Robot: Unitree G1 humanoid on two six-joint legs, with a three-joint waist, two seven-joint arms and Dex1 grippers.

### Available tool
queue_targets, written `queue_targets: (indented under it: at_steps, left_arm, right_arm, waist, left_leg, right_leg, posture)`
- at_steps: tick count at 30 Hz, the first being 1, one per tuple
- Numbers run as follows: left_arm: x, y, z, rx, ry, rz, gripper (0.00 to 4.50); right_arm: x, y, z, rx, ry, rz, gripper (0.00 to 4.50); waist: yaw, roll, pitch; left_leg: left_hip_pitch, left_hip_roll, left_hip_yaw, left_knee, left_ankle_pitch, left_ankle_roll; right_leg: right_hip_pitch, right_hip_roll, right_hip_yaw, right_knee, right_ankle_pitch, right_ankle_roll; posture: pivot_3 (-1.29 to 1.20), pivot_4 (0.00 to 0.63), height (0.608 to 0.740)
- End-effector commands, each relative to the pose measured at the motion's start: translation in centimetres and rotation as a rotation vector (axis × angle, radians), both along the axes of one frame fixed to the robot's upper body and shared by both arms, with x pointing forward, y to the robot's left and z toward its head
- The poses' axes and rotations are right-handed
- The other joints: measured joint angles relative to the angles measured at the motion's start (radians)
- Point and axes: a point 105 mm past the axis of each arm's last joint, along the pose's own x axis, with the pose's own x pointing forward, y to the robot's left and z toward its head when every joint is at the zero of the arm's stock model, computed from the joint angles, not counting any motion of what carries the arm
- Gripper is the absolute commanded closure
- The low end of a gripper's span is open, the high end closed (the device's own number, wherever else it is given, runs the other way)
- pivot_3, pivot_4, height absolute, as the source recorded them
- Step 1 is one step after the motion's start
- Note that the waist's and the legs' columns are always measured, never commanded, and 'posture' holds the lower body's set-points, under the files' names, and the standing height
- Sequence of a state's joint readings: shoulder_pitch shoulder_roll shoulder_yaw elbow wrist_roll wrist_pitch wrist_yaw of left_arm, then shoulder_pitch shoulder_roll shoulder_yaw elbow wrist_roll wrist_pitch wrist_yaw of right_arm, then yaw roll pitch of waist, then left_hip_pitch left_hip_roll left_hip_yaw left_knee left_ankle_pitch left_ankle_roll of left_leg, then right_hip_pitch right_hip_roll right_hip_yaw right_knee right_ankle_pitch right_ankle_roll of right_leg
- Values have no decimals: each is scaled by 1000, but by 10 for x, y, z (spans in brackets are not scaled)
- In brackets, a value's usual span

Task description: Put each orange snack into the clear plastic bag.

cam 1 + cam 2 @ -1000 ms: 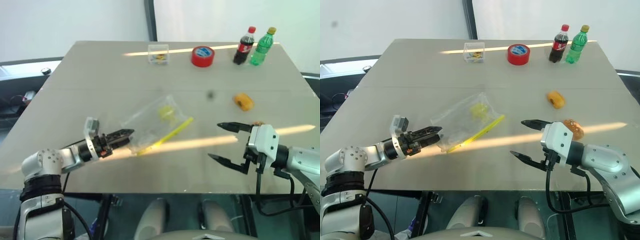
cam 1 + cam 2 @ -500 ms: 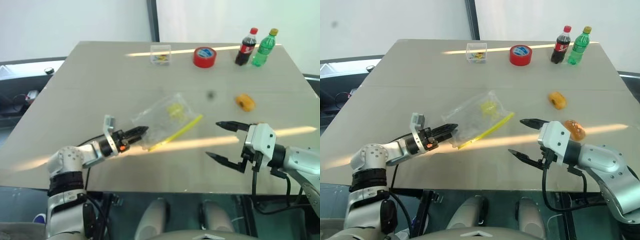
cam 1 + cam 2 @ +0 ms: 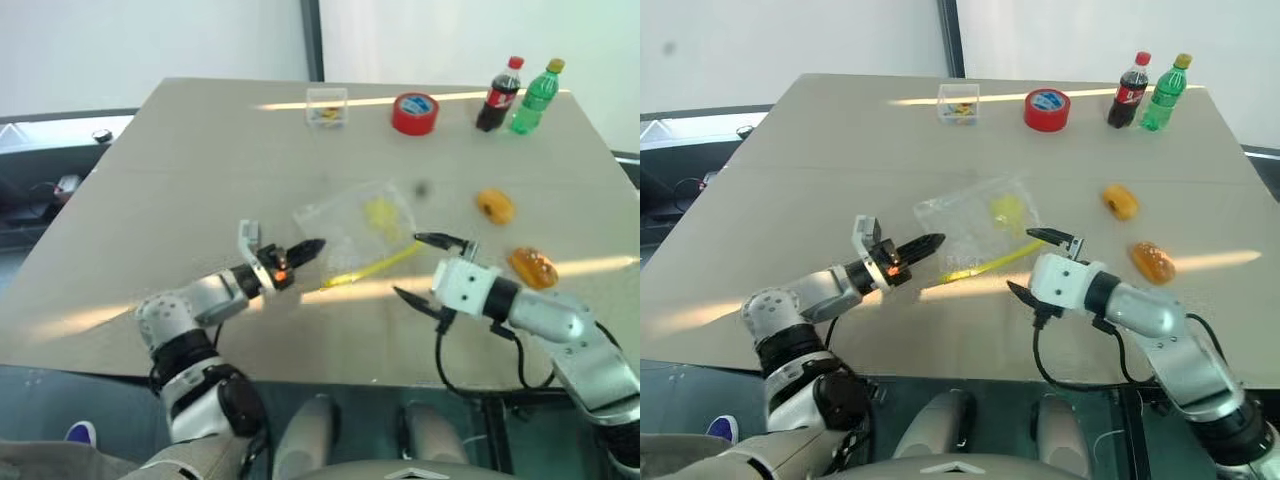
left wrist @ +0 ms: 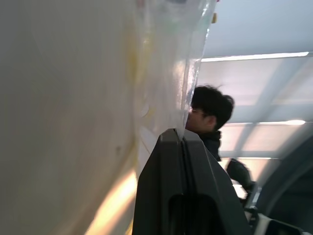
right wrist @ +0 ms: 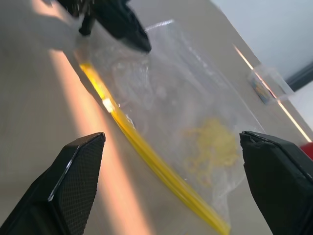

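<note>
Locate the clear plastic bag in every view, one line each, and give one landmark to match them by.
Left eye view: clear plastic bag at table centre.
Right eye view: centre.
Left wrist view: hanging sheet above the shut left end effector, bag.
Right wrist view: between the open fingers.
Shared landmark: its yellow seal strip.

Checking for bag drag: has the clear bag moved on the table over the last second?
Yes. The clear plastic bag has slid toward the robot's right, closer to the orange snack, pinched by the shut left gripper.
</note>
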State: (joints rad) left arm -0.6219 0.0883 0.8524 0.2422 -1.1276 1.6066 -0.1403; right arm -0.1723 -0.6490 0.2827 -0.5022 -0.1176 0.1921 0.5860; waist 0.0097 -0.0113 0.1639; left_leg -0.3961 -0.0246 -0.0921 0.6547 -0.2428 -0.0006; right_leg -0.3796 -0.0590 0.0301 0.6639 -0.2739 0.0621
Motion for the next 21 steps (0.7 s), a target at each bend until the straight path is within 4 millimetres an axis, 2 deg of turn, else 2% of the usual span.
queue_targets:
  at_steps: [1, 5, 11, 17, 19, 21]
  left_arm:
    - [5, -4, 33, -49, -84, 11, 4483]
    - [10, -9, 50, -73, -100, 25, 4483]
    - [8, -10, 60, -107, -51, 52, 4483]
    - [5, -10, 62, -107, -34, 77, 4483]
    - [5, -10, 63, -108, -40, 85, 4500]
    - [4, -10, 64, -107, -45, 93, 4500]
  right_arm:
    - [19, 8, 2, -60, -168, -61, 0]
    - [43, 14, -12, -129, -268, -132, 0]
    - [76, 25, -15, -135, -390, -234, 0]
    - [105, 37, -19, -18, -359, -311, 0]
    - [110, 40, -19, 13, -346, -316, 537]
    - [114, 41, -18, 34, -347, -318, 1357]
  waist:
    - [-6, -2, 1]
    - [-13, -3, 1]
    - [-20, -3, 1]
    - [-23, -4, 1]
    - [-24, -4, 1]
    - [-23, -4, 1]
  left_leg:
    - [-1, 0, 0, 0, 0, 0]
    - [-1, 0, 0, -1, 1, -1]
    - [-1, 0, 2, -2, 1, -2]
    - [-1, 0, 3, -2, 2, -3]
    - [-1, -1, 4, -1, 2, -3]
    - [-1, -1, 4, -2, 2, -3]
  right_leg:
    - [-1, 0, 0, 0, 0, 0]
    - [-2, 0, 1, 0, 0, 0]
    - [-4, 0, 3, 2, 0, 0]
    - [-6, 2, 5, 4, 0, -1]
    - [-6, 2, 6, 4, 0, -1]
    - [-6, 2, 6, 4, 0, -1]
  posture:
    - [0, 150, 740]
    - [0, 150, 740]
    - [0, 150, 740]
    - [0, 150, 740]
    - [0, 150, 740]
    - [0, 150, 740]
